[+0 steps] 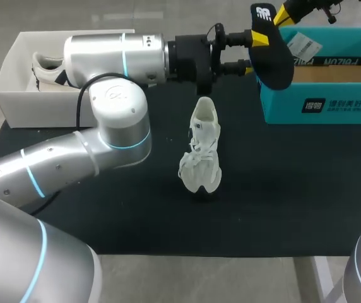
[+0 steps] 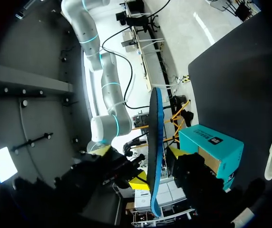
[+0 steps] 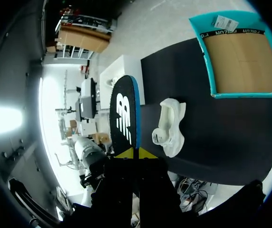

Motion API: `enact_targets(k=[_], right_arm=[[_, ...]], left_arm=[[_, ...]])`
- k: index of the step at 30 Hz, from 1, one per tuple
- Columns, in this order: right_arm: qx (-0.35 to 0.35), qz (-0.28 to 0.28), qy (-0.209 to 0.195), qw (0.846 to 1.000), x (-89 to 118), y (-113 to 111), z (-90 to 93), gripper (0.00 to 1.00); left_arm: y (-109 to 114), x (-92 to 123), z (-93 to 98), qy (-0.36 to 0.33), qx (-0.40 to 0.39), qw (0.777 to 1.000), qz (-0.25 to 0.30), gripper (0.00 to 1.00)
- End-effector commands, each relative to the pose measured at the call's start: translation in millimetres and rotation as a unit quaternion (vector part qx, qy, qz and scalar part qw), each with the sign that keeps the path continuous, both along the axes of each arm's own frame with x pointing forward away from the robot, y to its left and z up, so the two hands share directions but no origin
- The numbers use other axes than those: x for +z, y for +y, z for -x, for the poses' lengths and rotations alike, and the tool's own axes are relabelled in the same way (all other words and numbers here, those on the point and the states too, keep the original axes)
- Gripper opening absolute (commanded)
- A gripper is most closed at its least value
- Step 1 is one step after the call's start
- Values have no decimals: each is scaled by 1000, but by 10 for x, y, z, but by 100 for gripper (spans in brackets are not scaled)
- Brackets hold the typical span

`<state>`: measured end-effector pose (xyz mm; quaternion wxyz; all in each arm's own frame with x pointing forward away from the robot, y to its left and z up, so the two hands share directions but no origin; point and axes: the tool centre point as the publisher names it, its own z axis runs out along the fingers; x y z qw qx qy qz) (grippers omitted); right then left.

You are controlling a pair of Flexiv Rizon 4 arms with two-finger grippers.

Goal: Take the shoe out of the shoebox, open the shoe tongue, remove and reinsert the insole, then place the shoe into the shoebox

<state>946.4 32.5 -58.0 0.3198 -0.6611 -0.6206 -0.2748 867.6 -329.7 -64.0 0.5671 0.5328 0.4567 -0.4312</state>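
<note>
A black foam insole with a blue edge and a white logo (image 1: 274, 60) is held in the air over the near left corner of the open teal cardboard shoebox (image 1: 319, 108), clear of the shoe. The right gripper (image 3: 136, 153) is clamped on one end of the insole, both yellow tips pressed against it from two sides. The left gripper (image 1: 254, 52) is brought in from the side at the insole's middle; its fingers are spread wide, and the insole is seen edge-on between them, not pinched by both. A white mesh lace-up sneaker (image 1: 202, 148) is stood upright on the black table mat (image 1: 281, 189), near the middle, well apart from the teal shoebox and in front of the left gripper. The teal shoebox's brown cardboard floor is seen bare. A white open box (image 1: 7, 88) is placed at the far left corner, with another white shoe (image 1: 45, 66) partly hidden inside it behind the left arm.
</note>
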Motion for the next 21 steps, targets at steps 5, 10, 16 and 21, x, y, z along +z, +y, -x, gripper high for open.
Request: enact_targets(k=[5,10,16,21], right_arm=[[-3,-6,-1,1000,2,71,-7,0],[-5,-7,-4,1000,22,108,-2,0],[-13,-15,-20,1000,24,114,12,0],[-22,-14,-45,999,37,52,54,100]], left_arm=[[-17,-24,22,-3,3,1000,4,0],[-47,-37,35,0,2,1000,4,0],[-47,-72,24,5,-1,1000,3,0],[23,-93,-18,8,8,1000,0,0]])
